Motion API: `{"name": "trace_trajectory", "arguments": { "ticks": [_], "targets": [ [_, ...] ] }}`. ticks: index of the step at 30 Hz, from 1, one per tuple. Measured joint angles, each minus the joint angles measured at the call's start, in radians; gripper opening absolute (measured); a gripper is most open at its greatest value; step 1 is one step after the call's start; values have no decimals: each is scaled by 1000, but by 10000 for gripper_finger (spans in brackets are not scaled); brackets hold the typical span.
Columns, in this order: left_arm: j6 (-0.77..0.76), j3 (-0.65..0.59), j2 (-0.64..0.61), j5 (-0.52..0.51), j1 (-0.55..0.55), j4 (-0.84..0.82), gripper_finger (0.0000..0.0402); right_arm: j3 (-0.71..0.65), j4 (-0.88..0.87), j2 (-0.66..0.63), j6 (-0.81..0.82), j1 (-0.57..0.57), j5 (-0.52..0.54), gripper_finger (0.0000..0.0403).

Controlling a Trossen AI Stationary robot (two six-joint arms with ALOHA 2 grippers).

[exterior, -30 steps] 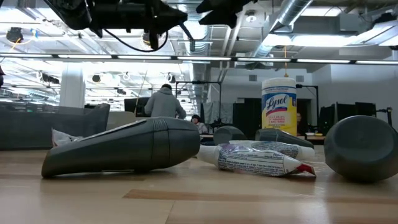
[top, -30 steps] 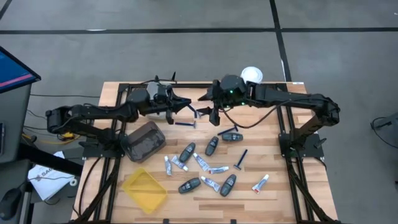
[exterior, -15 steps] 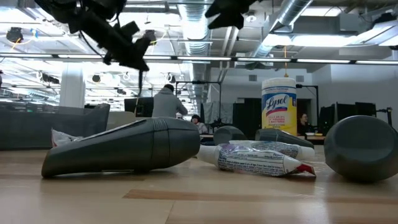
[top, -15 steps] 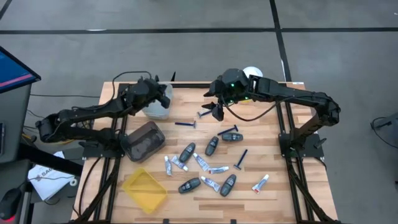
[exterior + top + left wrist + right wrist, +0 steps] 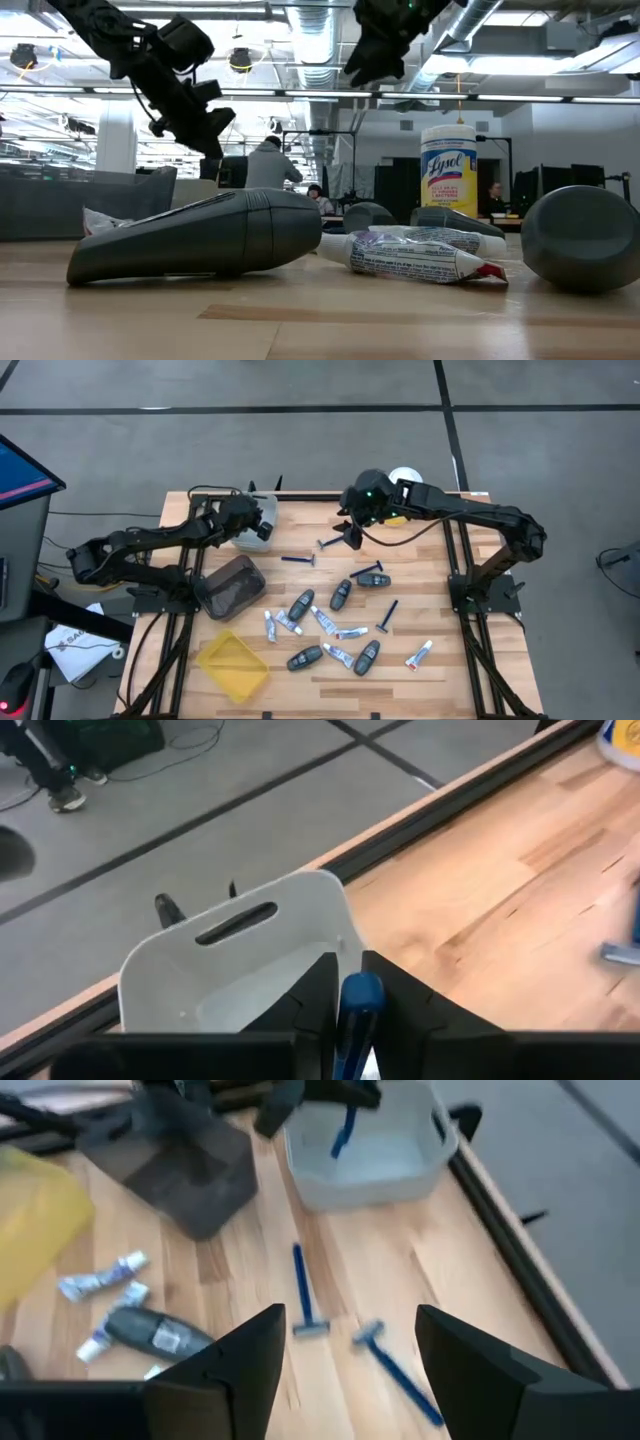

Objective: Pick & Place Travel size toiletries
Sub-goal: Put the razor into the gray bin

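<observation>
A: The left gripper (image 5: 350, 1010) is pinching a dark-blue razor (image 5: 352, 1020) between its fingers, the handle standing up in the gap. It hangs right over the white bin (image 5: 240, 970) at the table's far left edge.

B: And the right gripper (image 5: 352, 537)?

A: Its fingers are spread wide with nothing between them. It hovers above two loose razors (image 5: 302, 1292) lying on the wooden table (image 5: 440, 600), just beside the bin.

B: Where is the rest of the toiletries?

A: Scattered mid-table: small white tubes (image 5: 350, 632), dark grey fobs (image 5: 301, 604), and two more razors. A dark mesh bin (image 5: 230, 586) and a yellow tray (image 5: 232, 664) sit on the left. The yellow wipes canister (image 5: 448, 176) stands at the far edge.

B: What could go wrong?

A: The left gripper appears close to the bin's near wall, so a release there might bounce the razor off the rim and onto the table. The right arm is probably the bigger worry: the razors lie flat and thin, so the fingers could close above one and skid it away. Both arms also work near the same bin, and reaching in together risks a bump.
</observation>
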Motion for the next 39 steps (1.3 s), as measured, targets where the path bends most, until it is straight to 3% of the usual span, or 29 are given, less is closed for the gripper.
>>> {"name": "trace_trajectory", "arguments": {
  "ticks": [7, 18, 24, 32, 39],
  "targets": [
    [109, 0, -10, 62, -3, 4, 75, -26, -7, 0, 25, -1, 0, 220],
    [57, 62, -36, 244, -38, 3, 240, 7, 9, -68, 28, 15, -28, 215],
    [90, 170, -49, 373, -112, 15, 227, 29, 64, -264, -8, 32, -31, 190],
    [162, 195, 26, 392, -218, 8, 180, 31, 35, -566, -59, 29, -28, 135],
    [163, 195, 193, 435, -274, 9, 203, 21, -2, -724, -119, 82, -31, 90]
  ]
}}
